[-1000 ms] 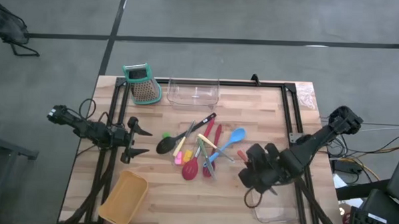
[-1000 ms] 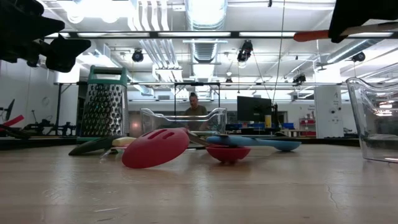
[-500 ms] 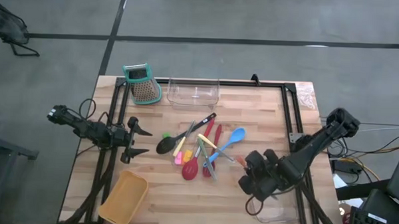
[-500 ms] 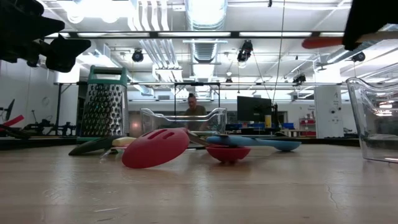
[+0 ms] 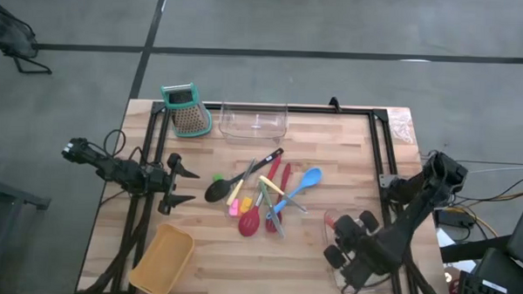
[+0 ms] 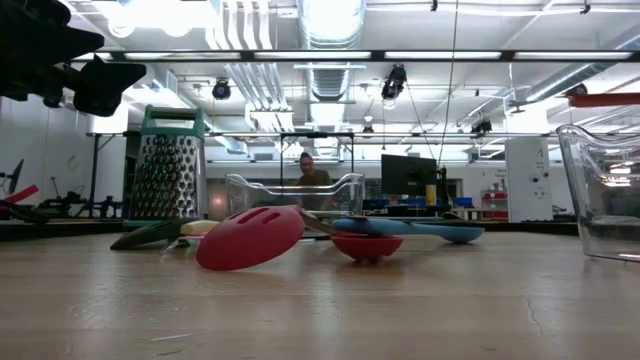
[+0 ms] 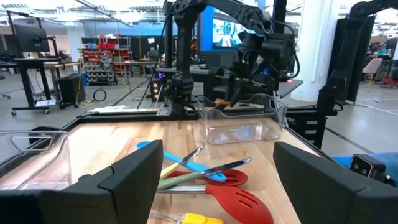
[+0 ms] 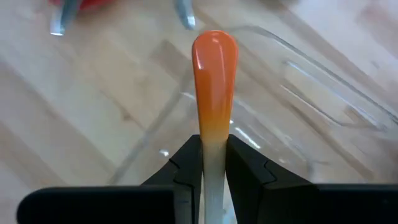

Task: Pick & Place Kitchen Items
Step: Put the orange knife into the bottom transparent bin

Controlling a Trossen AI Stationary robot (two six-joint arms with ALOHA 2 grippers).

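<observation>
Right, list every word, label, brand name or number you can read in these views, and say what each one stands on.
No text can be read in any view.
Lit blue screen behind the table: it shows an image, its content too blurred to read.
Dark monitor in the room: blank.
Teal-topped metal grater, clear plastic bin, tan bin: no markings show.

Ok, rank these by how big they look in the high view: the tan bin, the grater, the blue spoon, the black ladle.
1. Tan bin, clearly largest.
2. Grater.
3. Black ladle.
4. Blue spoon: shorter than the ladle, and other utensils cover part of each.
</observation>
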